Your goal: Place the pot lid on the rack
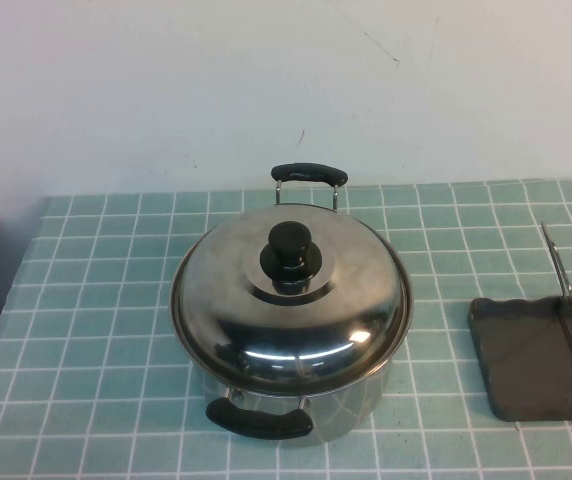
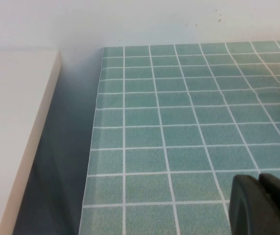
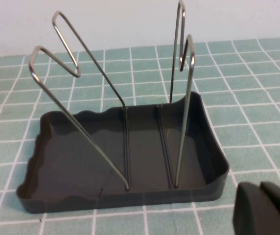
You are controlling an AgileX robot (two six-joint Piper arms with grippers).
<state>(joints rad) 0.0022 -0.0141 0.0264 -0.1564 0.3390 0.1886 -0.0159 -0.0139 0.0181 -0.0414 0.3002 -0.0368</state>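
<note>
- The left gripper [image 2: 263, 205] shows only as dark fingers pressed together, low over bare green tiled tablecloth [image 2: 179, 122] by its edge.
- The right gripper [image 3: 265, 210] has its fingers likewise closed, empty, just beside the rack [image 3: 125, 161].
- The pot lid [image 1: 291, 300] sits on the pot [image 1: 346, 405], well left of the rack [image 1: 536, 355].

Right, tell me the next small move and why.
Probably bring the right gripper across toward the black knob. The pot lid sits on the pot, ungrasped, and the rack stands empty on the robot's right. The left gripper hovers over bare tablecloth near the table's left edge.
</note>
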